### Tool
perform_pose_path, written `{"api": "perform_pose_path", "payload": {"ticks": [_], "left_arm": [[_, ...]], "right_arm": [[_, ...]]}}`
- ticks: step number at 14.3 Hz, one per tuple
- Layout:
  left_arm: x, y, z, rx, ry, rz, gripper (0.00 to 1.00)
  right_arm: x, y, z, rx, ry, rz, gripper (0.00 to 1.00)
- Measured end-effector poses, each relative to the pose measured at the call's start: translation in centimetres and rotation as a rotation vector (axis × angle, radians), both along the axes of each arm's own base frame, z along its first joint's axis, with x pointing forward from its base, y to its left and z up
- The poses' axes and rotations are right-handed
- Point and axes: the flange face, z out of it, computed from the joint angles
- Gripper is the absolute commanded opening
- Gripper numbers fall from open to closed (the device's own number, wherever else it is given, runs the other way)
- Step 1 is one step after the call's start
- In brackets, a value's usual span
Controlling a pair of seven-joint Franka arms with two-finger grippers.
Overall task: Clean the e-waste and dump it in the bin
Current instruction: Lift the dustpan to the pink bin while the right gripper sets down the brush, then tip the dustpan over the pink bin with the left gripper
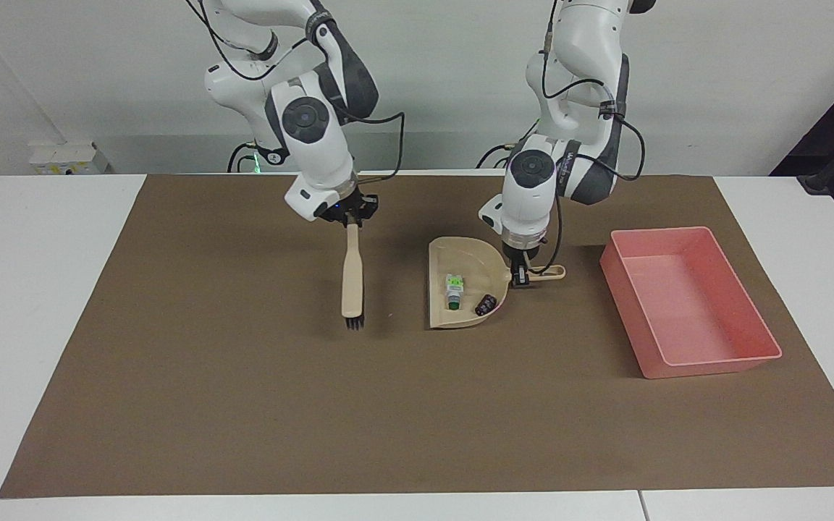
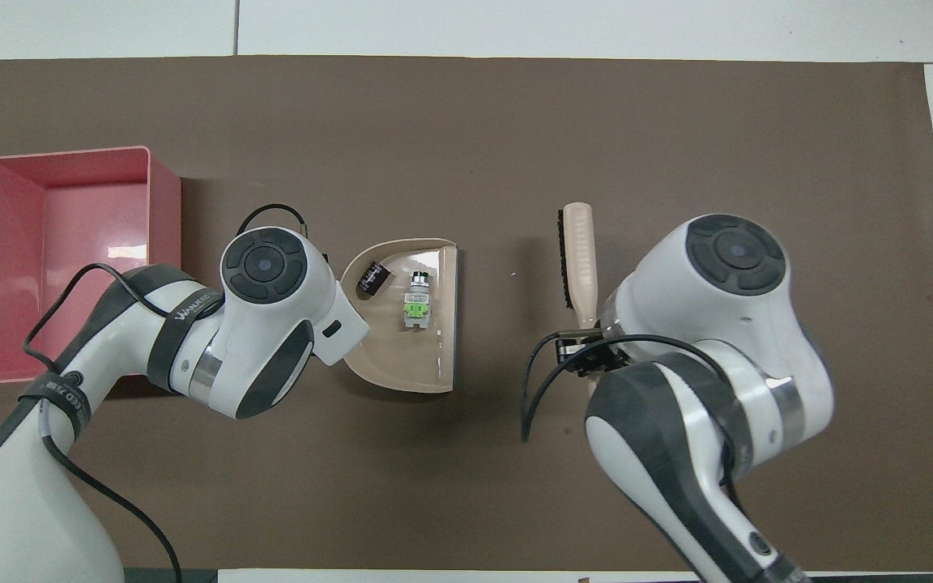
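From across the table, the beige plastic dustpan (image 1: 464,286), rounded at the back and straight-lipped, sits mid-mat on the matte brown sheet (image 1: 243,398). Inside lie the white e-waste piece with green tip (image 1: 453,291) and the dark stubby cylinder (image 1: 485,305). The left gripper (image 1: 520,273) is clamped on the dustpan's thin handle at the pan's three o'clock. The right gripper (image 1: 350,219) is clamped on the beige brush (image 1: 352,278), which hangs over bare mat at the pan's nine o'clock, apart from it. The glossy pink rectangular bin (image 1: 688,307) stands at three o'clock, with open mat between.

From overhead, the brush (image 2: 578,255) shows dark bristles facing the dustpan (image 2: 410,356); the bin (image 2: 163,243) sits at nine o'clock.
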Motion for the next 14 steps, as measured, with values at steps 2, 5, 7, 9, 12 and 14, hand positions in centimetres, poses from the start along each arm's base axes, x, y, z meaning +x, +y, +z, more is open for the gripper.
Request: {"api": "perform_pose_path", "payload": {"ticks": [2,5,7,9,12,14], "left_arm": [[0.5,1.1,1.1,-0.017,-0.006,0.003,0.00],[0.7,3.3,3.5,-0.047,0.011,0.005,0.00],[0.9,5.5,5.7,-0.056,0.007,0.003,0.00],[1.3,8.7,8.0,-0.065,0.003,-0.004,0.00],[2.1,14.7,11.7,-0.088,-0.026,-0.006,0.00],[3.1,19.9,14.0,-0.092,-0.051,0.050,0.00]], "right_arm": [[1.2,-6.5,1.2,0.024,-0.014,0.008,0.00],[2.1,-15.9,2.1,0.013,-0.046,0.018,0.00],[1.8,-20.5,2.7,0.006,-0.054,0.017,0.00],[1.1,-24.4,3.7,-0.014,-0.070,0.024,0.00],[-0.4,-29.0,5.5,-0.067,-0.093,0.042,0.00],[-1.0,-31.0,6.0,-0.070,-0.101,0.038,0.00]]}}
